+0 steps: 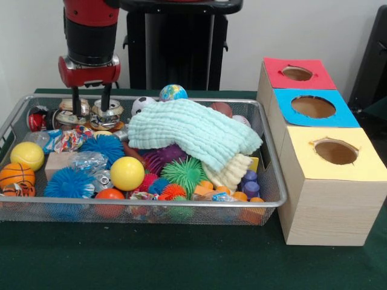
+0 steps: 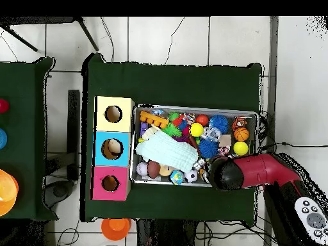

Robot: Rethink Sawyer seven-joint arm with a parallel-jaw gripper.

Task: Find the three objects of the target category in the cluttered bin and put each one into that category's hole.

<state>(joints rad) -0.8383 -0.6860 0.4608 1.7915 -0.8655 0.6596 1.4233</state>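
cloth (image 1: 196,134) blankets the bin's (image 1: 181,207) packed middle; the three holes stand unobstructed.

Fingers (image 1: 91,99) over crushed can (image 1: 106,113) in bin (image 1: 181,205)

I'm reading no text, label, brand or number in either view | crushed cans (image 1: 91,113) in the bin (image 1: 273,199) are showing print too small to make out (same for the foil wrappers (image 1: 91,161)) | the three boxes (image 1: 329,181) are carrying colour only, no lettering
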